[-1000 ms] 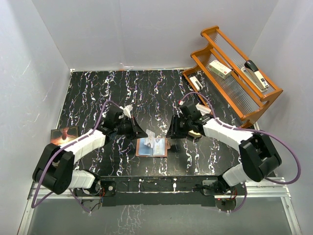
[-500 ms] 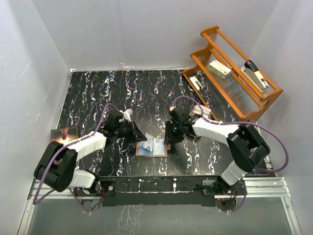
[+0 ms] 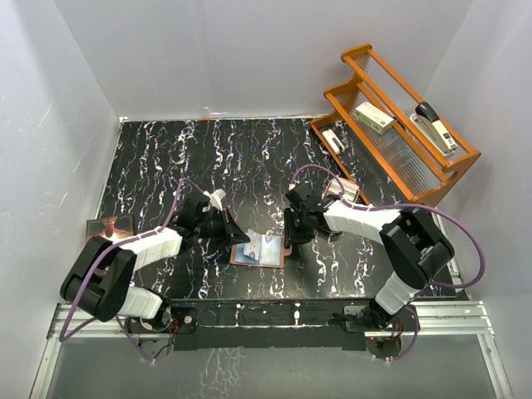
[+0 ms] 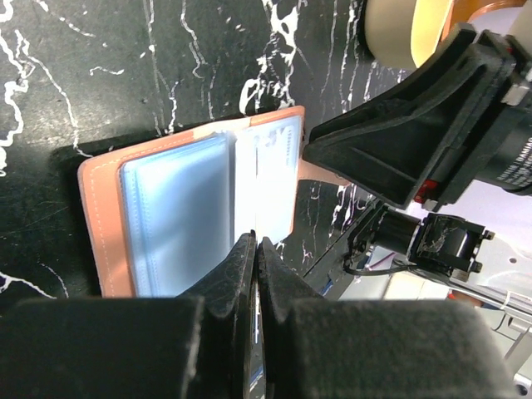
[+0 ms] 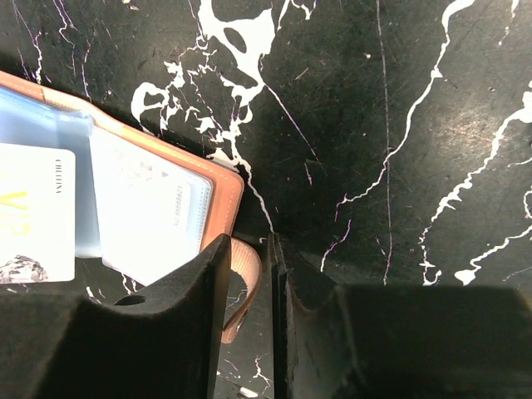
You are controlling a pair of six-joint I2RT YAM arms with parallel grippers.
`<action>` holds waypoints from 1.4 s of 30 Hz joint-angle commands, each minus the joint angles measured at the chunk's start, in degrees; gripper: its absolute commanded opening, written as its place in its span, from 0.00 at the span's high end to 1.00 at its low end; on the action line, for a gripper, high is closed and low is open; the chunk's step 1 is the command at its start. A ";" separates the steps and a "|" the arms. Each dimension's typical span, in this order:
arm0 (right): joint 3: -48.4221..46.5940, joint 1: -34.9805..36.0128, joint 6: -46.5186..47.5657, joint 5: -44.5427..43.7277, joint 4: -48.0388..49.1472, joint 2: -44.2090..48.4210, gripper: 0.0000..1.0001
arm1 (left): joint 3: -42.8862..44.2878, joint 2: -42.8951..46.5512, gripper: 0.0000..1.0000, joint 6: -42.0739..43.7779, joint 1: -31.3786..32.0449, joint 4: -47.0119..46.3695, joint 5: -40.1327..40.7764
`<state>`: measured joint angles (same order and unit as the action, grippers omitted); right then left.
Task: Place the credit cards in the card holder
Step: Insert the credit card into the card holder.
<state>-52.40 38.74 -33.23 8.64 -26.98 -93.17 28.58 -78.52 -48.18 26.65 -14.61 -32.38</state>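
Observation:
The card holder (image 3: 259, 249) lies open on the black marbled table, clear pockets up (image 4: 179, 208). My left gripper (image 3: 247, 236) is shut on a thin light blue-white credit card, seen edge-on between its fingers (image 4: 257, 316). The card (image 5: 33, 216) hangs over the holder's left half. A pale card (image 5: 145, 208) shows under the right clear pocket. My right gripper (image 3: 287, 241) sits at the holder's right edge (image 5: 224, 187). Its jaws (image 5: 249, 241) stand narrowly apart around the snap tab (image 5: 247, 274). The tab touches one finger, with a gap to the other.
A wooden rack (image 3: 399, 125) at the back right holds a stapler (image 3: 434, 125) and a small box (image 3: 374, 116). A dark booklet (image 3: 110, 226) lies at the table's left edge. A tan dish (image 4: 407, 29) sits behind my right arm.
My right gripper has moved down to the holder's right edge and narrowed its jaws around the snap tab. My left gripper has shifted slightly toward the holder with the card.

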 commanded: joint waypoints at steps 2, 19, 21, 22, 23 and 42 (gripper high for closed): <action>-0.20 0.48 0.45 -2.17 0.89 -0.17 0.78 | -0.92 -1.39 1.00 0.59 0.06 -2.49 -1.14; 0.55 0.71 0.85 -2.89 0.57 -0.01 0.80 | -2.32 -3.52 1.00 0.46 0.02 -6.55 -1.81; 0.69 0.70 0.89 -3.00 0.57 0.00 0.79 | -2.55 -4.18 1.00 0.23 0.06 -7.81 -2.25; 0.70 0.67 0.89 -3.08 0.61 -0.02 0.79 | -2.71 -4.69 1.00 0.06 0.06 -8.53 -2.45; 0.72 0.72 0.89 -3.10 0.61 -0.05 0.80 | -2.74 -5.06 1.00 0.02 0.06 -8.87 -2.45; -5.37 1.61 -1.43 -3.24 -4.72 4.13 0.69 | -3.41 -8.65 1.00 -0.16 0.13 -12.48 -1.57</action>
<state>-54.48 39.66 -33.39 6.96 -31.11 -91.88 26.13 -86.89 -49.04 26.65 -25.74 -33.87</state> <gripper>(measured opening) 0.306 0.009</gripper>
